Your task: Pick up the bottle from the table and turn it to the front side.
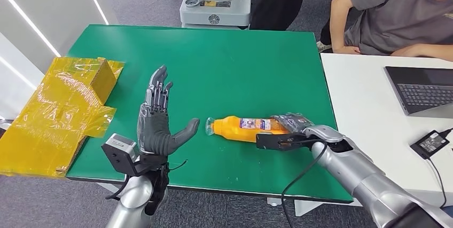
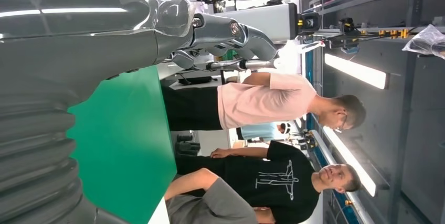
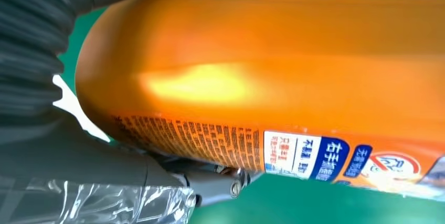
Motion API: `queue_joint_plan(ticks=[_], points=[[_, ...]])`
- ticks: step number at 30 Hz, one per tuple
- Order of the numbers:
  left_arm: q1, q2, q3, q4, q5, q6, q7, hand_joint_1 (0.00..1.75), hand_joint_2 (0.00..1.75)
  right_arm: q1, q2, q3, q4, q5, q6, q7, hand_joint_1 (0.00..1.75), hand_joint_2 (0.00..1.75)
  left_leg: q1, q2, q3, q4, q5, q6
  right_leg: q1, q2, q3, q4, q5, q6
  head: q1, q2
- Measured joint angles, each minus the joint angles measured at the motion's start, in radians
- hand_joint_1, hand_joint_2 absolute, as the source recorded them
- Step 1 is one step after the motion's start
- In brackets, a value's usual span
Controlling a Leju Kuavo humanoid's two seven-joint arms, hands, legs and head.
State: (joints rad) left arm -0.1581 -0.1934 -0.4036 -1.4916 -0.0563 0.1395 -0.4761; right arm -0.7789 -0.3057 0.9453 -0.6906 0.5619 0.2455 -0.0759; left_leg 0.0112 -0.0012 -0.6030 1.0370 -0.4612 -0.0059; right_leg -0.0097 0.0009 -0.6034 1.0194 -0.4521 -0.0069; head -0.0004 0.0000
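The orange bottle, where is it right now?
In the head view the bottle lies on its side on the green table, near the front edge, its base in the right hand, its cap toward the left hand.

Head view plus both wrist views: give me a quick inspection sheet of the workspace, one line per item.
Surface: green table, flat, bare around the job.
Job's thing: orange bottle lying on its side, cap toward the left hand; printed label faces up.
Clutter: yellow wrapped box hanging over the table's left edge.
Hands: right hand grips the bottle's base end; left hand held upright, fingers apart, holding nothing.
Cables: black cable looping along the right arm; charger brick with lead on the white desk.
Surroundings: laptop on that desk, seated person behind it, two more people standing.
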Motion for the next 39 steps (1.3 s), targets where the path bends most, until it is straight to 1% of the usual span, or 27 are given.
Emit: queue_joint_plan(ticks=[4, 6, 9, 12, 15, 18, 22, 23, 25, 26, 28, 31, 33, 36, 39], points=[[0.008, 0.000, 0.000, -0.008, -0.004, 0.003, -0.001, 0.00, 1.75, -0.001, 0.019, -0.006, -0.006, -0.001, -0.053, -0.006, 1.75, 1.75, 0.000, 0.000, 0.000, 0.000, 0.000, 0.000, 0.000, 0.000, 0.000, 0.000, 0.000, 0.000, 0.000, 0.000], [0.017, 0.000, 0.000, -0.016, -0.010, 0.005, -0.002, 0.00, 1.75, -0.001, 0.030, -0.016, -0.023, -0.001, -0.094, -0.009, 1.75, 1.75, 0.000, 0.000, 0.000, 0.000, 0.000, 0.000, 0.000, 0.000, 0.000, 0.000, 0.000, 0.000, 0.000, 0.000], [0.026, 0.000, 0.000, -0.024, -0.017, 0.004, -0.008, 0.00, 1.75, -0.001, 0.049, -0.036, -0.058, -0.003, -0.132, -0.012, 1.75, 1.75, 0.000, 0.000, 0.000, 0.000, 0.000, 0.000, 0.000, 0.000, -0.001, 0.000, 0.000, 0.000, 0.000, 0.000], [0.030, 0.000, 0.000, -0.025, -0.017, 0.010, -0.019, 0.00, 1.75, -0.002, 0.079, -0.062, -0.084, -0.012, -0.169, -0.014, 1.75, 1.75, 0.000, 0.000, -0.001, 0.000, 0.000, 0.000, 0.000, 0.000, -0.001, 0.000, 0.000, 0.000, 0.000, 0.000], [0.031, 0.000, 0.000, -0.025, -0.013, 0.026, -0.032, 0.00, 1.75, -0.008, 0.124, -0.103, -0.094, -0.020, -0.216, -0.014, 1.75, 1.75, 0.000, 0.001, 0.000, 0.000, 0.000, 0.000, 0.000, 0.001, -0.001, 0.000, 0.000, 0.000, 0.000, 0.000], [0.031, 0.000, 0.000, -0.025, -0.008, 0.035, -0.037, 0.00, 1.75, -0.014, 0.158, -0.133, -0.097, -0.019, -0.236, -0.012, 1.75, 1.75, 0.000, 0.000, 0.000, 0.000, 0.000, 0.000, 0.000, 0.000, -0.001, 0.000, 0.000, 0.000, 0.000, 0.000], [0.031, 0.001, 0.000, -0.025, -0.007, 0.037, -0.037, 0.00, 1.75, -0.015, 0.165, -0.139, -0.098, -0.019, -0.237, -0.012, 1.75, 1.75, 0.000, 0.000, 0.000, 0.000, 0.000, 0.000, 0.000, 0.000, -0.001, 0.000, 0.000, 0.000, 0.000, 0.000], [0.031, 0.001, 0.000, -0.025, -0.005, 0.040, -0.037, 0.00, 1.75, -0.015, 0.175, -0.147, -0.098, -0.023, -0.241, -0.010, 1.75, 1.75, 0.000, 0.000, 0.000, 0.000, 0.000, 0.000, 0.000, 0.000, -0.001, 0.000, 0.000, 0.000, 0.000, 0.000], [0.031, 0.002, 0.000, -0.025, 0.002, 0.051, -0.036, 0.00, 1.75, -0.012, 0.217, -0.179, -0.101, -0.034, -0.293, 0.003, 1.75, 1.75, 0.000, 0.000, 0.000, 0.000, 0.000, 0.000, 0.000, 0.000, -0.001, 0.000, 0.000, 0.000, 0.000, 0.000], [0.031, 0.001, 0.000, -0.025, 0.006, 0.059, -0.036, 0.00, 1.75, -0.007, 0.244, -0.198, -0.103, -0.038, -0.336, 0.013, 1.75, 1.75, 0.000, 0.000, 0.000, 0.000, 0.000, 0.000, 0.000, 0.000, -0.001, 0.000, 0.000, 0.000, 0.000, 0.000], [0.033, 0.000, 0.000, -0.025, 0.008, 0.075, -0.036, 0.00, 1.75, 0.011, 0.281, -0.225, -0.111, -0.030, -0.441, 0.024, 1.75, 1.75, 0.000, 0.000, 0.000, 0.000, 0.000, 0.000, 0.000, 0.000, -0.001, 0.000, 0.000, 0.000, 0.000, 0.000], [0.036, -0.001, 0.000, -0.025, 0.009, 0.101, -0.036, 0.00, 1.75, 0.059, 0.325, -0.266, -0.130, -0.016, -0.594, 0.004, 1.75, 1.75, 0.000, 0.000, -0.001, 0.000, 0.000, 0.000, 0.000, 0.000, -0.001, 0.000, -0.001, 0.000, 0.000, 0.000], [0.039, -0.002, 0.000, -0.026, 0.010, 0.113, -0.036, 0.00, 1.75, 0.099, 0.352, -0.298, -0.148, -0.016, -0.669, -0.023, 1.75, 1.75, 0.000, 0.000, -0.001, -0.001, 0.000, 0.000, 0.000, 0.000, -0.001, 0.000, -0.001, 0.000, 0.000, 0.000], [0.041, -0.003, 0.000, -0.026, 0.011, 0.121, -0.036, 0.00, 1.75, 0.155, 0.384, -0.343, -0.182, -0.025, -0.740, -0.067, 1.75, 1.75, 0.000, 0.000, -0.001, -0.001, 0.000, 0.000, 0.000, 0.000, -0.002, 0.000, -0.001, 0.000, 0.000, 0.000], [0.041, -0.008, 0.003, -0.026, 0.012, 0.125, -0.036, 0.00, 1.75, 0.197, 0.408, -0.379, -0.220, -0.037, -0.780, -0.102, 1.75, 1.75, 0.000, 0.000, -0.001, -0.001, 0.000, 0.000, 0.000, 0.000, -0.002, 0.000, -0.001, 0.000, 0.000, 0.000]])
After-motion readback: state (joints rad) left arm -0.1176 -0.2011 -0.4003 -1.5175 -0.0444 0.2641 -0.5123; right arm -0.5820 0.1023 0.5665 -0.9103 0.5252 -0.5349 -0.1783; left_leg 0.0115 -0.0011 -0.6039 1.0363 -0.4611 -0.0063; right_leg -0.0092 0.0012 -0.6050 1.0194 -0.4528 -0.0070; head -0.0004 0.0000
